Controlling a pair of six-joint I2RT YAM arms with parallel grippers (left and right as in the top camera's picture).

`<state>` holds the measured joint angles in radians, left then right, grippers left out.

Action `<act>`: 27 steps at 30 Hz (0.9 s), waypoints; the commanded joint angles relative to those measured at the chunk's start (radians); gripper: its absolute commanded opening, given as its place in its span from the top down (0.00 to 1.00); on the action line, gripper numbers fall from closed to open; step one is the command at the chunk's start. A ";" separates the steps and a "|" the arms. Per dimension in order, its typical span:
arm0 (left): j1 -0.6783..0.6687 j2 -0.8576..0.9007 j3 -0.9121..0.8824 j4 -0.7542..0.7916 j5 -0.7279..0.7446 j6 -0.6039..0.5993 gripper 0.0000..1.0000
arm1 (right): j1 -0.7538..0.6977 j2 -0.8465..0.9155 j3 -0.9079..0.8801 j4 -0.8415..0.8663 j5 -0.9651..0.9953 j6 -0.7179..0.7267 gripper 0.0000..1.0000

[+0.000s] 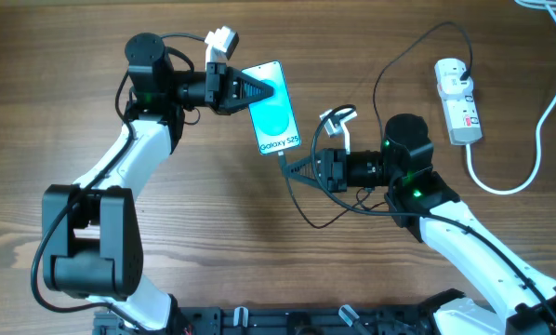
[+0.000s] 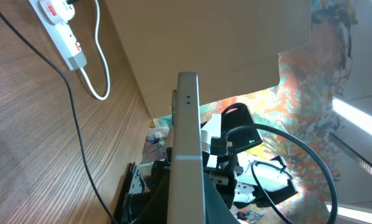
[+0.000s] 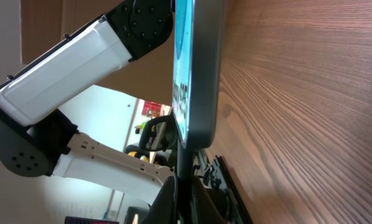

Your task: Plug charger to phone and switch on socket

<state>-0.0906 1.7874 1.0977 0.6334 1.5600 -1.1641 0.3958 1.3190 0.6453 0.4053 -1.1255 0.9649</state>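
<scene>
The phone [image 3: 201,62] is up close, near the middle of the counter [image 1: 73,56]. The charger [image 2: 73,112] tip sits at the phone's near end, but I cannot tell if it is all the way in. The plug is in the socket [image 1: 457,102], far right. I think the switch is not pressed yet. The left gripper [image 1: 267,91] is clamped on the phone's left side. The right gripper [image 1: 297,167] pinches the charger tip tight.
</scene>
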 commanded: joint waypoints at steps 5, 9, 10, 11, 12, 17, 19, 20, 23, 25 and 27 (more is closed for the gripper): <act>-0.003 -0.020 0.015 0.003 0.017 0.012 0.96 | -0.005 0.011 0.012 0.015 -0.013 0.003 0.96; -0.003 -0.020 0.015 0.002 0.017 0.012 0.96 | -0.013 0.011 0.012 0.017 -0.013 0.004 0.95; -0.003 -0.020 0.015 0.002 0.017 0.012 0.96 | -0.016 0.011 0.012 0.017 -0.013 0.004 0.96; -0.003 -0.020 0.015 0.002 0.017 0.012 0.96 | -0.018 0.011 0.012 0.017 -0.012 0.004 0.96; -0.003 -0.020 0.015 0.000 0.017 0.012 0.96 | -0.021 0.011 0.012 0.017 -0.012 0.004 0.95; -0.003 -0.020 0.015 -0.001 0.017 0.012 0.96 | -0.026 0.011 0.012 0.017 -0.013 0.004 0.95; -0.003 -0.020 0.015 -0.001 0.017 0.012 0.96 | -0.026 0.011 0.012 0.017 -0.012 0.004 0.96; -0.003 -0.020 0.015 -0.001 0.017 0.012 0.96 | -0.026 0.011 0.012 0.018 -0.012 0.004 0.96; -0.004 -0.020 0.015 -0.001 0.017 0.012 0.96 | -0.026 0.011 0.012 0.022 -0.008 0.004 0.96; -0.011 -0.020 0.015 -0.002 0.017 0.012 0.96 | -0.026 0.011 0.012 0.029 -0.003 0.004 0.96; -0.038 -0.020 0.015 -0.001 0.017 0.012 0.96 | -0.027 0.011 0.012 0.047 0.010 0.005 0.95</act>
<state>-0.0982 1.7874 1.0977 0.6315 1.5578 -1.1641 0.3794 1.3197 0.6453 0.4210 -1.1294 0.9657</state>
